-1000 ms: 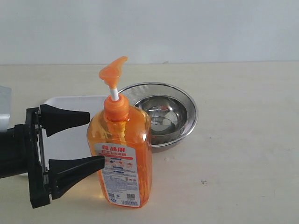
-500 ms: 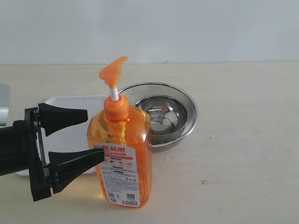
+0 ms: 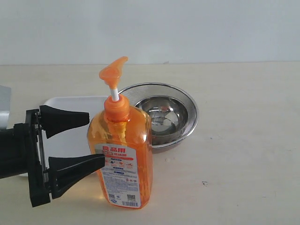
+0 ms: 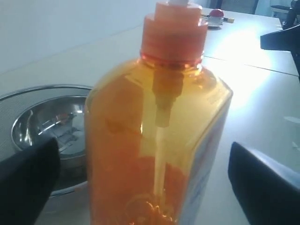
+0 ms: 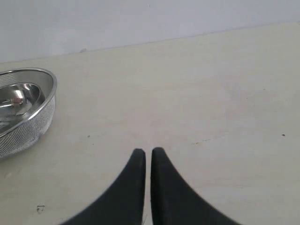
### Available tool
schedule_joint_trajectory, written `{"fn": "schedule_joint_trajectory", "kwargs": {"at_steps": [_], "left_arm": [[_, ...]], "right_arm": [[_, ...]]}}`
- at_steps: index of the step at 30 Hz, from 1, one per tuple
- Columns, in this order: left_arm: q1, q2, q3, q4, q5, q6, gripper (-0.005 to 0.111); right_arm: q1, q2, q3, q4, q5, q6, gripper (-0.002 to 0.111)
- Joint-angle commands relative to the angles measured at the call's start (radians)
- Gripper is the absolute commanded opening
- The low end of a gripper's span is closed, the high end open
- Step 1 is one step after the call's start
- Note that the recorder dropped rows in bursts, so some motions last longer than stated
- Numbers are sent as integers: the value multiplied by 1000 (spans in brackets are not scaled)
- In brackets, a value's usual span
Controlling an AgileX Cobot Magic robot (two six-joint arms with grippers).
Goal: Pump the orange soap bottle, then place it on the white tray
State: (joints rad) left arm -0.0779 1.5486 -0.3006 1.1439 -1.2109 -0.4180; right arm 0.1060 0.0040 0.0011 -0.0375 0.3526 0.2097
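The orange soap bottle (image 3: 123,150) stands upright on the table, its pump head (image 3: 112,71) raised on the white stem. My left gripper (image 3: 96,139) comes in from the left, open, with its black fingertips (image 3: 79,117) at the bottle's left side. In the left wrist view the bottle (image 4: 154,140) fills the space between the two fingers (image 4: 28,178), with a gap on each side. The white tray (image 3: 61,100) lies flat behind the left gripper. My right gripper (image 5: 148,151) is shut and empty over bare table; the exterior view does not show it.
A round metal mesh strainer (image 3: 187,101) holding a steel bowl (image 3: 164,115) sits just behind and to the right of the bottle, also visible as the strainer (image 5: 28,117) in the right wrist view. A grey object (image 3: 3,105) pokes in at the left edge.
The left gripper lifted and drew back slightly, then returned to almost the same spot. The bottle has not moved and the right gripper stays shut.
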Motion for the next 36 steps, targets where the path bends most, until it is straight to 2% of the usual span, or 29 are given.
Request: {"fn": "schedule_joint_trajectory", "kwargs": {"at_steps": [1,8,17,27,36], "left_arm": [[-17,-6,-3,19,-10,13,90],[-92,-6,-3,-31,-10,95,90],[-94,10,-31,-40,-10,82,90],[-94,197,-148,-12,-10,75,90],[-94,219,-218,123,-10,-23,90]], "right_arm": [[-5,-4,-1,1,-15,-6,0],[-5,-4,-1,1,-15,-6,0],[-5,-4,-1,1,-15,-6,0],[-5,-4,-1,1,-15,-6,0],[-5,-4,-1,1,-15,-6,0]]}}
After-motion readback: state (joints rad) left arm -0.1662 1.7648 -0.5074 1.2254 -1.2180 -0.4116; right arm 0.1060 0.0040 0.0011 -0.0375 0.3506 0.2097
